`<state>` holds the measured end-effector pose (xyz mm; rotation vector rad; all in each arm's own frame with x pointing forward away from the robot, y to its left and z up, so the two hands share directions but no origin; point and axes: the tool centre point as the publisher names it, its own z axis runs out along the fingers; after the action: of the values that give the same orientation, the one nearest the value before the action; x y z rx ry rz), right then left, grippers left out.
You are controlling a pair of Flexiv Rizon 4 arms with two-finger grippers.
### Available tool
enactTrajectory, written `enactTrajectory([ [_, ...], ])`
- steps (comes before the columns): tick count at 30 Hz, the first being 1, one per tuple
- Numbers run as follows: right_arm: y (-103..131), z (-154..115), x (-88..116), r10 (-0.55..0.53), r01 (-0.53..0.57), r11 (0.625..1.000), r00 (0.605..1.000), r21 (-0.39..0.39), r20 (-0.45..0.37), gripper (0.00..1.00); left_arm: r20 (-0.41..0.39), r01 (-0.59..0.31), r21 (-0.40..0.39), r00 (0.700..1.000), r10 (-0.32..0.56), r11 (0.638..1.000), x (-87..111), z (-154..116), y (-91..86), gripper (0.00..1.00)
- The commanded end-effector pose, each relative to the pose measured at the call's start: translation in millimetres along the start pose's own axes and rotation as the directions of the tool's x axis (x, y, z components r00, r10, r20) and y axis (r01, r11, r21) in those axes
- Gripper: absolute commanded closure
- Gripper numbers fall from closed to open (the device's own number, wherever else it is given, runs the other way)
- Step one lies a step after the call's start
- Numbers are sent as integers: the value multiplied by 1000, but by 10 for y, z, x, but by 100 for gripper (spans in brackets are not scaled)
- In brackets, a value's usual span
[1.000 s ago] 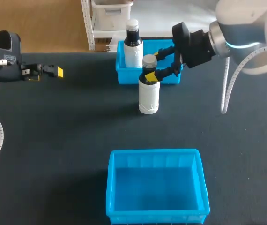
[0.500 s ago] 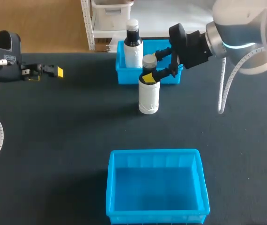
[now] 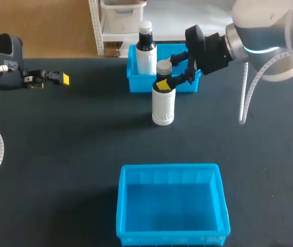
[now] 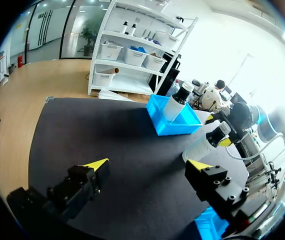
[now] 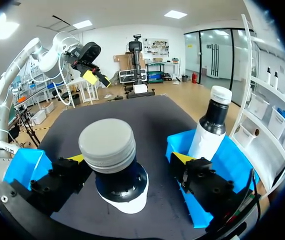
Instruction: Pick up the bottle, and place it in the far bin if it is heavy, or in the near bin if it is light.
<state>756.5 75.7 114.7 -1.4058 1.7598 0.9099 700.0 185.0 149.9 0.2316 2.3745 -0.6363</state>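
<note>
A white bottle [image 3: 163,103] with a black neck and grey cap stands upright on the dark table, just in front of the far blue bin [image 3: 187,85]. My right gripper [image 3: 167,71] is open, one finger on each side of the bottle's neck. In the right wrist view the cap [image 5: 107,144] sits between the spread fingers of my right gripper [image 5: 127,159], with a gap only on the right side. The near blue bin [image 3: 171,173] holds nothing. My left gripper [image 3: 59,78] is open at the table's far left; in its own view, my left gripper [image 4: 147,165] has nothing between its fingers.
A second white bottle [image 3: 146,51] with a white cap stands upright in the far bin's left end, close behind the right gripper. In the right wrist view this second bottle [image 5: 210,131] is just beside one finger. Bare table lies between the two bins.
My right gripper has shifted slightly left, bringing its fingers further around the bottle's neck. The bottle and the left arm have not moved.
</note>
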Motion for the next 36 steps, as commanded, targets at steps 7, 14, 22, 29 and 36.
enactTrajectory([
  [7,-33,20,-16,1,-1,1000,1000,-7,0,30,0,0,0,1000,0,1000,0,0,0,0],
  [14,-35,15,-13,1,-1,1000,1000,-8,-1,38,0,0,0,1000,0,1000,0,0,0,0],
  [22,6,-8,-24,1,-1,1000,1000,-10,-3,60,0,0,0,1000,0,1000,0,0,0,0],
  [29,89,-39,-36,4,-4,1000,1000,-15,-7,93,0,0,0,1000,0,1000,0,0,0,0],
  [36,173,-67,-81,3,-3,1000,1000,-27,-6,100,0,0,0,1000,0,1000,0,0,0,0],
])
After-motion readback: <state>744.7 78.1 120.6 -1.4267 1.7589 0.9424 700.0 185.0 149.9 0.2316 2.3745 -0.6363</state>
